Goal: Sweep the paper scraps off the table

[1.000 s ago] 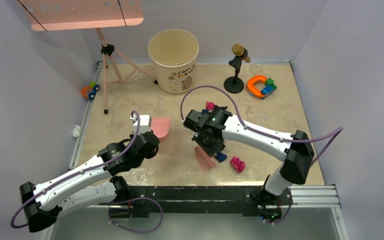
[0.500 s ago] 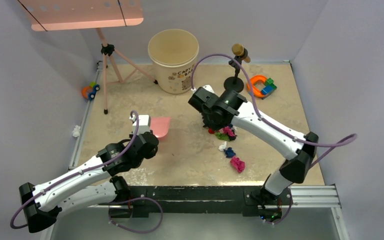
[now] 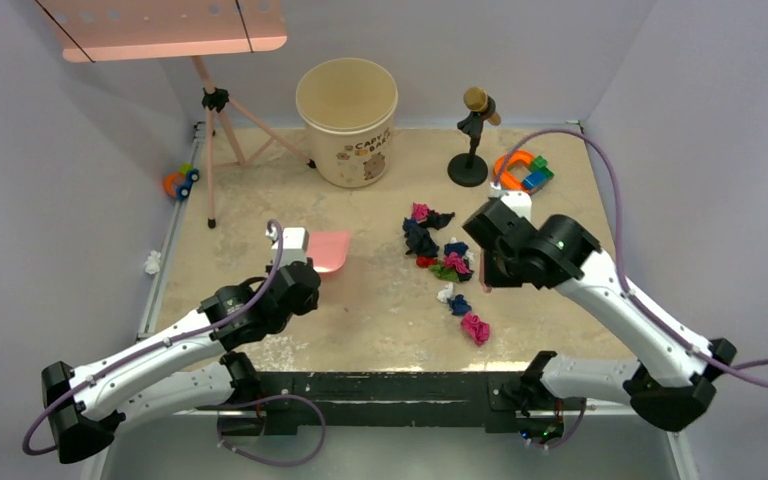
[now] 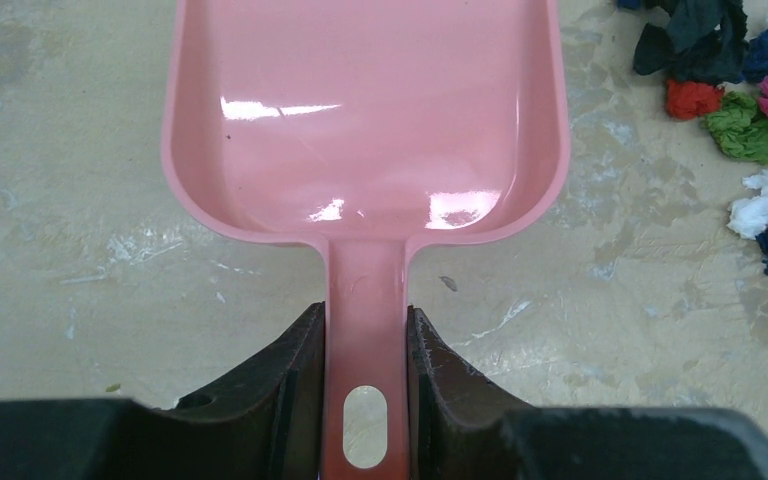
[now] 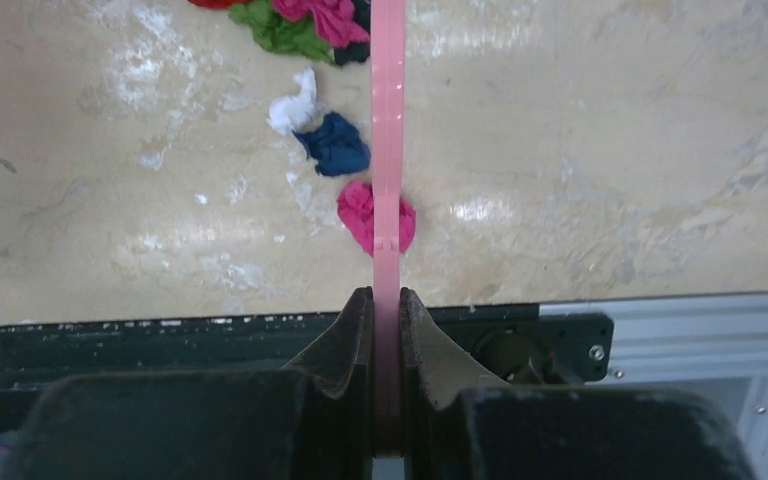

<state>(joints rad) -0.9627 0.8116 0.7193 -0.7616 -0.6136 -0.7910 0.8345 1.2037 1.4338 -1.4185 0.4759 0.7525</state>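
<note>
Small crumpled paper scraps (image 3: pixel 445 262), bunched right of the middle of the beige speckled tabletop (image 3: pixel 380 320). Light, soft, quick to roll or scatter; better pushed than pinched. Left end effector (image 4: pixel 365 330) pinching the handle of a pink plastic dustpan (image 4: pixel 360 120), well apart from the bunch. Right end effector (image 5: pixel 387 305) pressed tight on a thin pink plastic strip (image 5: pixel 388 120), maybe a brush handle. Strip hard to spot from above; edge-on from the right wrist, over a magenta scrap (image 5: pixel 358 212). Empty pan plain only from the left wrist.

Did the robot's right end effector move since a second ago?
Yes. The right end effector swung to the right: earlier it was left of the black microphone stand; now it is just right of it, past the paper scraps.
</note>
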